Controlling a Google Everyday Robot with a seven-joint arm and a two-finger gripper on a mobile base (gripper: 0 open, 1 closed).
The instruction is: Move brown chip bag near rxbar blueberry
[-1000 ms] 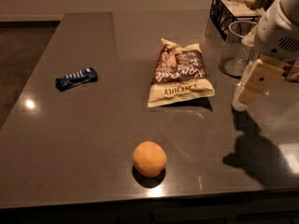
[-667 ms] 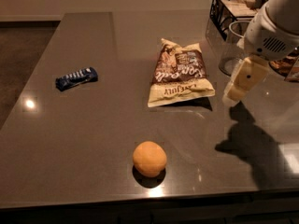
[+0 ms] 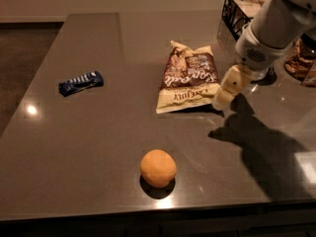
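Note:
The brown chip bag [image 3: 189, 78] lies flat on the dark table near its middle, brown upper part toward the back and cream band toward the front. The rxbar blueberry [image 3: 81, 82] lies at the left, well apart from the bag. My gripper [image 3: 228, 89] hangs on the white arm coming in from the upper right. It is just to the right of the bag's lower right corner, low over the table. It holds nothing that I can see.
A round orange fruit [image 3: 158, 168] sits in front of the bag near the table's front edge. A black wire basket [image 3: 239, 11] with packets stands at the back right. More packets [image 3: 299, 60] lie at the far right edge.
The arm and gripper have moved left and down, from well right of the bag to right beside its lower right corner. The bag, bar and fruit have not moved.

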